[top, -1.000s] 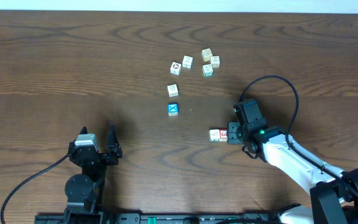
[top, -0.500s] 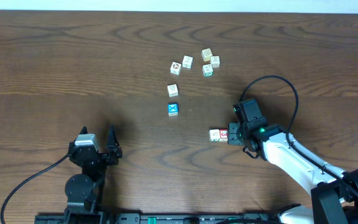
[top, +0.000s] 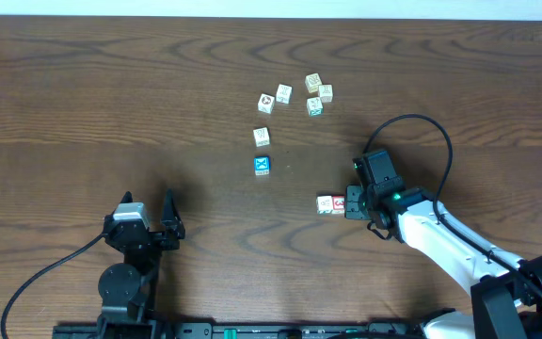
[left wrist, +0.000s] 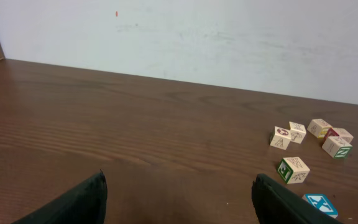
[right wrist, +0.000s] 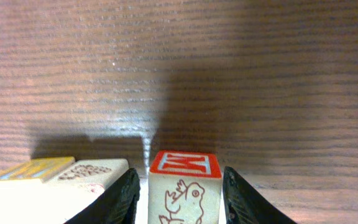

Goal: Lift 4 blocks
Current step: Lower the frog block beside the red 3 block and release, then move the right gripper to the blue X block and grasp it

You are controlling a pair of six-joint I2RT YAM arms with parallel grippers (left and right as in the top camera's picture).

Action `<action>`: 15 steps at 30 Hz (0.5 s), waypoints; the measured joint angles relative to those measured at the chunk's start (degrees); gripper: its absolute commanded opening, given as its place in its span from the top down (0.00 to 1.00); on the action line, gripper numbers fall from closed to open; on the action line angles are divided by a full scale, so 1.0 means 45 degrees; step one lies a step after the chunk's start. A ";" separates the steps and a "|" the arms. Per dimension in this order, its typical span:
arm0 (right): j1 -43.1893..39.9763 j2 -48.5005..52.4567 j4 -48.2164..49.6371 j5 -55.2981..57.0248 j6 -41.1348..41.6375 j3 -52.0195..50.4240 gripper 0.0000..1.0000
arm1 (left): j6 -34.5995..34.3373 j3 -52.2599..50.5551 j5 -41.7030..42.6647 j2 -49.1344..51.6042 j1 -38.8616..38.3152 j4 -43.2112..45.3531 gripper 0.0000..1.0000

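While left gripper (left wrist: 179, 196) gapes wide, right gripper (top: 349, 201) straddles the red block (right wrist: 185, 165).
Whether its jaws squeeze it, cannot tell.

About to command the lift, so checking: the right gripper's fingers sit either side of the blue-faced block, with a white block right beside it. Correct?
Not quite. The right gripper has the red-faced block between its fingers, as the right wrist view shows. The blue-faced block lies apart from it, toward the table's middle. The white block does sit right beside the red one.
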 measured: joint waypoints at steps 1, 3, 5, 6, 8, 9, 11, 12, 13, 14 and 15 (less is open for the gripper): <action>0.0000 0.0000 0.0073 0.0005 0.0000 0.0000 0.55 | 0.0000 0.0000 0.0000 0.0000 0.0000 0.0000 0.25; 0.0000 0.0000 0.0233 0.0005 0.0005 0.0000 0.53 | 0.0000 0.0000 0.0000 -0.0005 0.0000 0.0000 0.25; 0.0000 0.0000 0.0369 0.0010 0.0000 -0.0005 0.51 | 0.0000 0.0000 0.0000 -0.0005 0.0000 0.0000 0.25; 0.0000 0.0000 0.0447 0.0015 0.0000 -0.0005 0.51 | 0.0000 0.0000 0.0000 0.0000 0.0000 0.0000 0.25; 0.0000 0.0000 0.0563 0.0092 0.0005 -0.0005 0.50 | 0.0000 0.0000 0.0000 -0.0005 0.0000 0.0000 0.25; 0.0000 0.0000 0.0607 0.0155 0.0005 -0.0005 0.48 | 0.0000 0.0000 0.0000 -0.0005 0.0000 0.0000 0.25; 0.0000 0.0000 0.0704 0.0325 0.0005 -0.0005 0.46 | 0.0000 0.0000 0.0000 -0.0005 0.0000 0.0000 0.25; 0.0000 0.0000 0.0792 0.0457 0.0005 -0.0005 0.46 | 0.0000 0.0000 0.0000 0.0000 0.0000 0.0000 0.25; 0.0000 0.0000 0.0879 0.0544 0.0005 -0.0005 0.45 | 0.0000 0.0000 0.0000 0.0000 0.0000 0.0000 0.25; 0.0000 0.0000 0.0976 0.0641 0.0005 -0.0005 0.44 | 0.0000 0.0000 0.0000 -0.0005 0.0000 0.0000 0.25; 0.0000 0.0000 0.1127 0.0729 0.0005 -0.0005 0.45 | 0.0000 0.0000 0.0000 0.0000 0.0000 0.0000 0.25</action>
